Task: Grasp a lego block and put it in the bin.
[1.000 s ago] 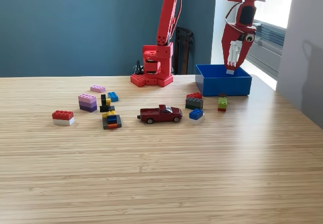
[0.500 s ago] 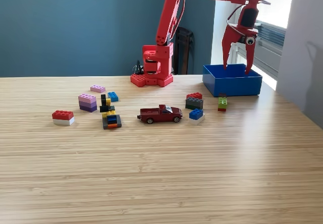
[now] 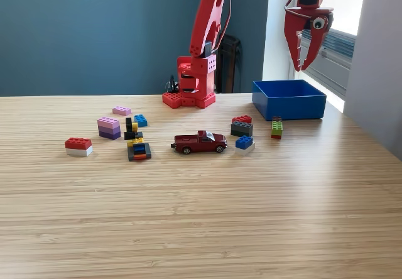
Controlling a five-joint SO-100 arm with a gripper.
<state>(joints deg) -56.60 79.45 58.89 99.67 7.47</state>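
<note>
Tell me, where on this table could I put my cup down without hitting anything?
The whole near half of the table, in front of the toy car, is bare. So is the exterior view's right side past the green brick. It is crowded from the red-and-white brick across to the bin.

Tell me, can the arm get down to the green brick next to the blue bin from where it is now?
Probably yes. The tool hangs empty above the bin, and the green brick stands in the open just in front of the bin, with nothing over it. Actual reach can't be confirmed from this view.
</note>
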